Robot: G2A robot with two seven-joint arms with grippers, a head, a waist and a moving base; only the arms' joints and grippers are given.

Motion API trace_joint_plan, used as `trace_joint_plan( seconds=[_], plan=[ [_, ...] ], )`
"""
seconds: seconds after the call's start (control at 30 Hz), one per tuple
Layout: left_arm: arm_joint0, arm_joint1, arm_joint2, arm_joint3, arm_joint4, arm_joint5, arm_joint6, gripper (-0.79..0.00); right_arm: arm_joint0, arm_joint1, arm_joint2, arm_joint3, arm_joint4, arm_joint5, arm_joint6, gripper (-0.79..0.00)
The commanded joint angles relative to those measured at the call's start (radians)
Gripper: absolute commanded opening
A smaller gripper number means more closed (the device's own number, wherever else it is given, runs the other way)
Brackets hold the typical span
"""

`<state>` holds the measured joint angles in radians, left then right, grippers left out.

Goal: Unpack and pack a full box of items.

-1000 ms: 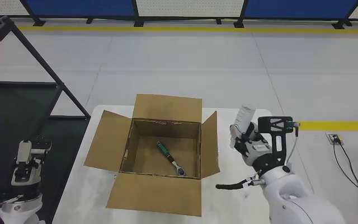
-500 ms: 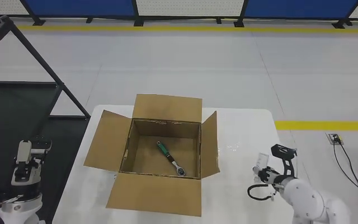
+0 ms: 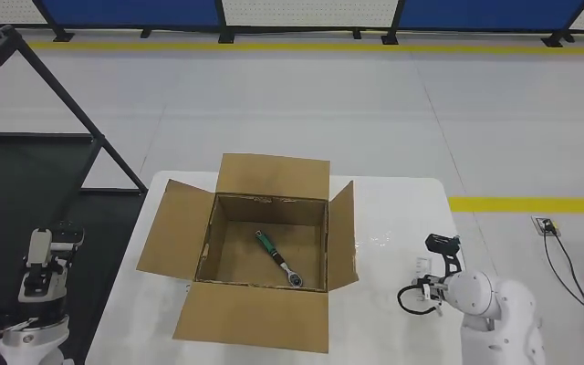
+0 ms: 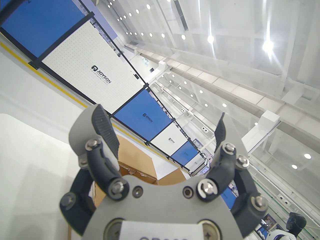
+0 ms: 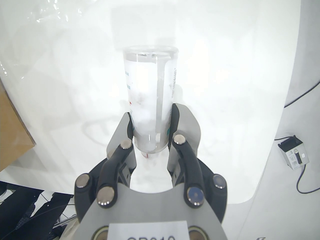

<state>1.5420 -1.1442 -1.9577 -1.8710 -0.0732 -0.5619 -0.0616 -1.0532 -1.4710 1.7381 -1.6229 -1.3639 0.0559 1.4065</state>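
Detail at the right claw (image 5: 151, 119): aimed down at the bench (image 5: 225, 51) and pinched on the neck end of a clear bottle (image 5: 150, 83) with white contents. Long axis of the bottle crosswise to the claw's own aim, cap end between the pads, flat base farthest out and close over the bench top; contact with the top not discernible.

From above, the same claw (image 3: 427, 281) over the right part of the bench, well apart from the open cardboard box (image 3: 272, 173) and on the robot's right of it. Crumpled clear film (image 5: 55, 3) on the bench, nearer the box. On the box floor, a green-handled ratchet wrench (image 3: 277, 258), flat and diagonal.

Opposite, the left claw (image 4: 160, 116) spread wide and empty, aimed upward, off the left end of the bench and far from the bottle. Right arm thus the one placed for the set-down, judged a short lowering with the bottle on its side.

Against one second ago: right claw and bottle lower and farther from the box, then raised just beside the right flap. Box, wrench and left arm unchanged.
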Motion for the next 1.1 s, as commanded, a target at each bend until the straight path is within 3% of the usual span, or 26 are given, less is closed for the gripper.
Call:
trace_joint_plan(
  seconds=[0.0,0.23,0.27,0.43,0.57,0.97,1.03,1.07],
  plan=[
    [0.000,0.000,0.000,0.000,0.000,0.000,0.000,0.000,0.011,0.003,-0.007,0.019,-0.004,0.002,0.002,-0.785],
    [0.000,0.000,0.000,0.000,0.000,0.000,0.000,0.000,0.055,0.012,-0.028,0.086,-0.021,0.018,0.015,-0.776],
    [0.000,0.000,0.000,0.000,0.000,0.000,0.000,0.000,0.059,0.013,-0.030,0.091,-0.022,0.018,0.016,-0.699],
    [0.000,0.000,0.000,0.000,0.000,0.000,0.000,0.000,0.061,0.018,-0.037,0.101,-0.014,0.024,0.012,-0.496],
    [0.000,0.000,0.000,0.000,0.000,0.000,0.000,0.000,0.059,0.023,-0.040,0.103,-0.008,0.029,0.007,-0.422],
    [0.000,0.000,0.000,0.000,0.000,0.000,0.000,0.000,0.057,0.035,-0.061,0.080,-0.008,0.050,0.014,-0.357],
    [0.000,0.000,0.000,0.000,0.000,0.000,0.000,0.000,0.056,0.037,-0.063,0.074,-0.007,0.053,0.017,-0.256],
    [0.000,0.000,0.000,0.000,0.000,0.000,0.000,0.000,0.057,0.038,-0.063,0.070,-0.008,0.054,0.018,-0.139]
  ],
)
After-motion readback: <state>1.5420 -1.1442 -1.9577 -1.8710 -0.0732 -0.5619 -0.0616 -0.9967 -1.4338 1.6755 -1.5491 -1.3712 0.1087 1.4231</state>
